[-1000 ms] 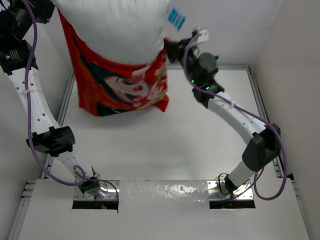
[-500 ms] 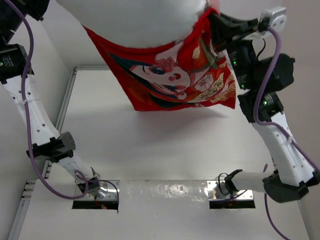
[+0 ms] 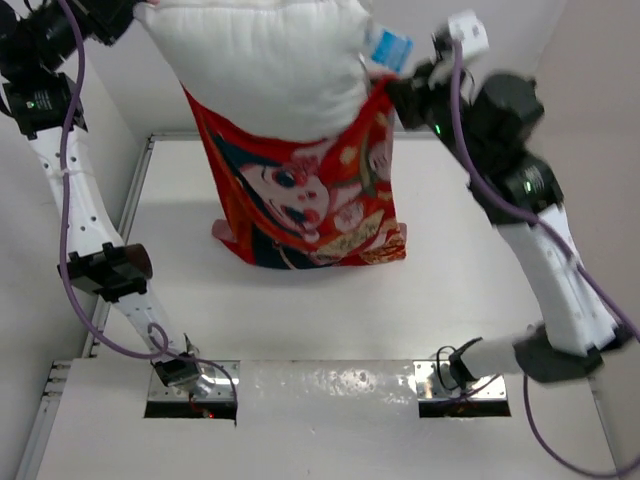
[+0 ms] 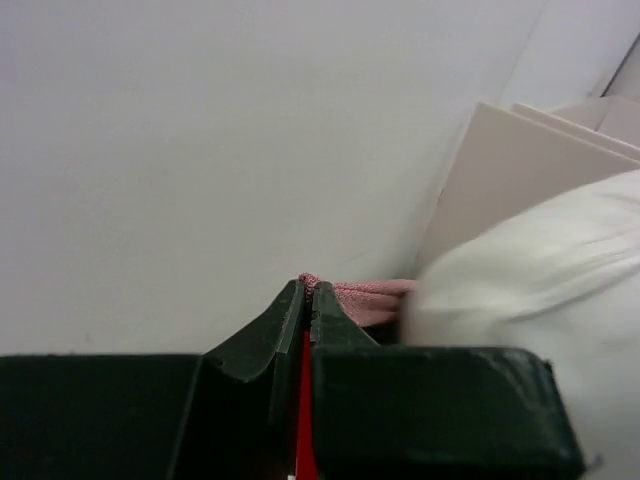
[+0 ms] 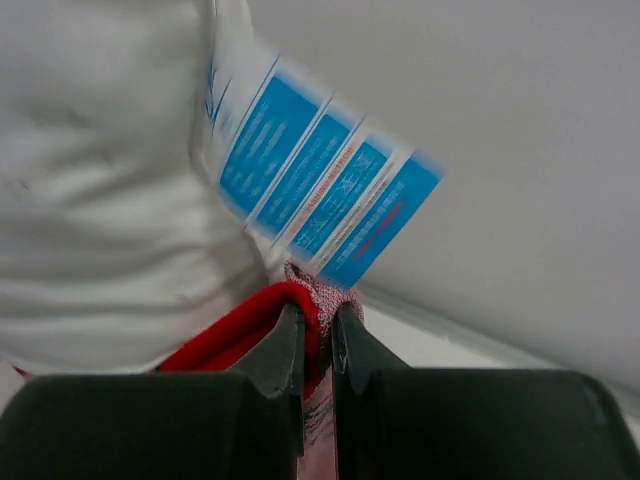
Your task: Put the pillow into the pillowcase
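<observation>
Pillow (image 3: 250, 60) partway in pillowcase (image 3: 310, 200); both above table (image 3: 300, 320)

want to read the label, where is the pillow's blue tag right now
In the top view the tag sticks out at the pillow's top right corner, just above the right gripper, which pinches the pillowcase edge.

Matt white cloth pillow (image 3: 255, 60); printed red fabric pillowcase (image 3: 310, 195).

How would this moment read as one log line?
pillow: upper part outside pillowcase | left gripper: shut on pillowcase edge | right gripper: shut on pillowcase edge
</observation>
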Motion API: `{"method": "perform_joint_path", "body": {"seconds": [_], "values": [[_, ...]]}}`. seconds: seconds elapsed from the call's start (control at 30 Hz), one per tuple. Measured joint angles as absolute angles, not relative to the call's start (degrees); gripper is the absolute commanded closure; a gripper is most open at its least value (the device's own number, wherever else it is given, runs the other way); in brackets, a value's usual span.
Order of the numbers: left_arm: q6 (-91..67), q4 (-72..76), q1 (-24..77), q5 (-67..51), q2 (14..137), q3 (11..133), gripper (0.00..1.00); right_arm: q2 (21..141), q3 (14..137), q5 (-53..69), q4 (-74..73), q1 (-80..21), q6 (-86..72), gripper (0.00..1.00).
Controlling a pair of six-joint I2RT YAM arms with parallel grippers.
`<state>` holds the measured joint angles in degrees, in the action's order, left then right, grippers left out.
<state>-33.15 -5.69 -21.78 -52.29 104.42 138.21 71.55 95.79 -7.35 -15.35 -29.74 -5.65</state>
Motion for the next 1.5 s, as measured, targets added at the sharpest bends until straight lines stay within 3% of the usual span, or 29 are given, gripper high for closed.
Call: {"method": "perform_joint_path", "body": {"seconds": [0.07, 0.13, 0.17, 0.2, 0.23, 0.27, 0.3, 0.4, 0.47, 0.5, 0.57, 0.63, 0.7, 0.73, 0.77, 0.8, 0.87, 0.93, 0.97, 1.07, 1.1, 1.13, 1.2, 1.23, 1.27, 1.3, 1.37, 1.43, 1.5], "values": [[-34.04, -4.95, -22.02, -53.34, 108.18, 145.49, 1.0, 83.11, 116.42, -5.32, -24.8, -30.46, -5.32, 1.0], [-32.4, -2.13, -22.79, -49.98, 104.18, 138.69, 1.0, 90.78, 129.99, -5.91, -27.79, -30.48, -4.93, 1.0], [-31.51, -2.68, -23.29, -49.12, 100.97, 133.82, 1.0, 91.37, 130.8, -6.94, -27.05, -30.15, -4.93, 1.0], [-30.72, -3.31, -23.55, -48.4, 98.74, 130.58, 1.0, 88.95, 126.19, -8.05, -25.82, -30.0, -4.86, 1.0], [-30.48, -3.77, -23.83, -48.36, 97.95, 129.8, 1.0, 81.73, 113.03, -9.02, -18.04, -29.89, -4.99, 1.0], [-32.14, -3.36, -24.47, -49.08, 98.59, 131.79, 1.0, 74.89, 101.41, -9.32, -15.03, -29.87, -5.19, 1.0], [-33.98, -2.28, -24.43, -50.43, 100.07, 134.91, 1.0, 71.22, 97.32, -9.23, -16.53, -29.87, -5.41, 1.0], [-39.0, 0.21, -24.77, -54.87, 106.85, 150.36, 1.0, 79.83, 118.87, -7.14, -25.91, -30.2, -5.65, 1.0], [-36.4, 0.58, -25.08, -51.55, 103.53, 147.24, 1.0, 88.49, 136.16, -7.86, -26.39, -30.2, -5.56, 1.0], [-34.41, -0.25, -24.97, -50.35, 100.51, 143.17, 1.0, 88.82, 136.16, -9.21, -22.17, -30.0, -5.67, 1.0], [-32.29, -0.56, -23.66, -48.93, 94.87, 134.17, 1.0, 76.86, 112.62, -11.51, -13.67, -29.78, -5.54, 1.0], [-34.57, 0.95, -23.27, -50.04, 95.74, 136.22, 1.0, 70.11, 103.04, -13.13, -15.11, -29.69, -5.45, 1.0], [-40.6, 5.21, -26.94, -54.48, 103.35, 150.87, 1.0, 76.38, 118.34, -11.79, -22.31, -29.63, -5.37, 1.0], [-40.82, 5.61, -28.14, -55.61, 104.18, 152.29, 1.0, 81.36, 128.86, -10.68, -25.96, -30.06, -5.28, 1.0], [-38.83, 5.19, -28.58, -54.41, 102.96, 149.64, 1.0, 85.32, 136.44, -10.09, -27.66, -30.72, -5.1, 1.0], [-35.86, 5.23, -27.75, -52.31, 99.59, 142.21, 1.0, 86.17, 136.14, -10.57, -24.88, -30.92, -4.95, 1.0], [-28.95, -1.04, -24.23, -49.12, 92.82, 129.43, 1.0, 77.23, 117.16, -13.34, -18.02, -30.59, -4.64, 1.0], [-25.58, -7.51, -20.27, -50.15, 95.61, 133.08, 1.0, 68.42, 98.17, -15.64, -13.98, -30.44, -4.62, 1.0], [-27.55, -6.5, -19.92, -51.33, 99.81, 139.57, 1.0, 68.05, 97.67, -16.6, -16.91, -30.11, -4.54, 1.0], [-36.05, 0.78, -26.06, -53.06, 108.97, 152.86, 1.0, 81.91, 121.67, -14.94, -25.3, -29.61, -4.32, 1.0], [-35.55, 1.89, -28.32, -51.57, 108.33, 150.41, 1.0, 87.79, 131.17, -14.87, -27.53, -29.93, -4.19, 1.0], [-32.25, 1.98, -29.74, -46.63, 102.52, 139.41, 1.0, 90.35, 134.39, -16.03, -27.66, -29.85, -4.19, 1.0], [-26.06, -4.03, -27.11, -43.94, 95.04, 126.28, 1.0, 82.32, 115.52, -18.74, -19.2, -29.65, -3.4, 1.0], [-25.52, -6.15, -24.88, -45.01, 95.33, 126.76, 1.0, 76.62, 104.29, -19.79, -16.86, -29.65, -3.09, 1.0], [-26.65, -7.57, -23.42, -46.63, 98.0, 131.9, 1.0, 73.82, 100.55, -20.4, -20.03, -29.58, -2.92, 1.0], [-29.82, -6.66, -23.24, -47.83, 102.83, 140.29, 1.0, 75.37, 104.51, -20.47, -24.56, -29.32, -2.79, 1.0], [-35.64, 2.04, -27.66, -46.81, 110.28, 152.64, 1.0, 84.95, 123.79, -19.97, -28.53, -28.97, -2.74, 1.0], [-33.74, 3.11, -30.98, -44.62, 106.85, 146.47, 1.0, 90.61, 134.91, -21.15, -27.66, -28.95, -2.57, 1.0], [-28.91, 1.67, -28.8, -42.48, 96.44, 128.29, 1.0, 82.5, 120.68, -21.98, -18.81, -28.62, -2.72, 1.0]]}}
